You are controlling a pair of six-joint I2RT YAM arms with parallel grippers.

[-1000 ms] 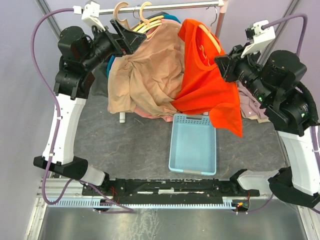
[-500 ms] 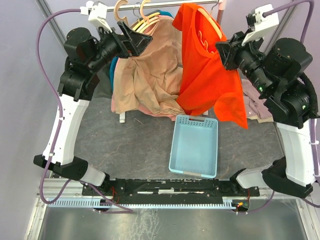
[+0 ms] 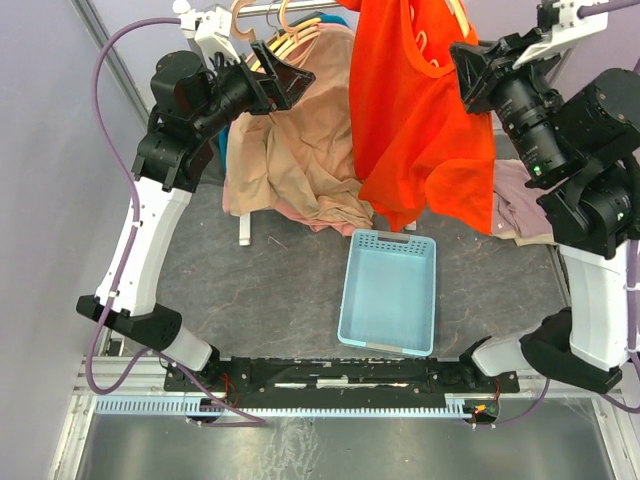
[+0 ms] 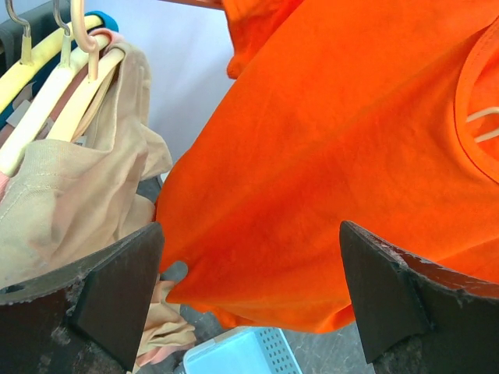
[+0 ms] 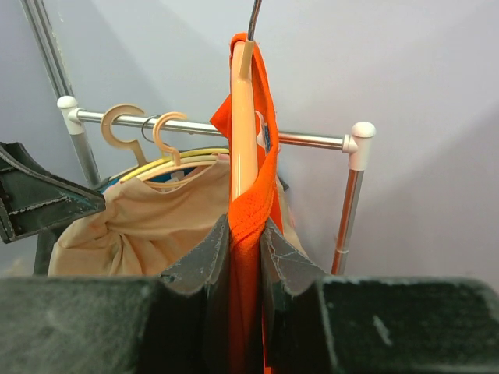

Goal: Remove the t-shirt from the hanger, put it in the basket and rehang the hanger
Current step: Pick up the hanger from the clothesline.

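2 arms flank the orange t-shirt [image 3: 415, 110] in the top external view: it hangs lengthwise straight down on its hanger [image 3: 458, 14], above the blue basket [image 3: 388, 290], with the right gripper [image 3: 470, 75] at its shoulder and the left gripper [image 3: 285, 80] just beside its other flank. Left wrist view: the left gripper [image 4: 248, 265] gapes wide and empty, the t-shirt [image 4: 327, 171] directly ahead, so I judge this the nearer arm for pulling the cloth. Right wrist view: the right gripper [image 5: 245, 257] pinches the t-shirt [image 5: 269, 164] and hanger [image 5: 243, 117] together, edge-on and upright, before the rail [image 5: 312, 140].
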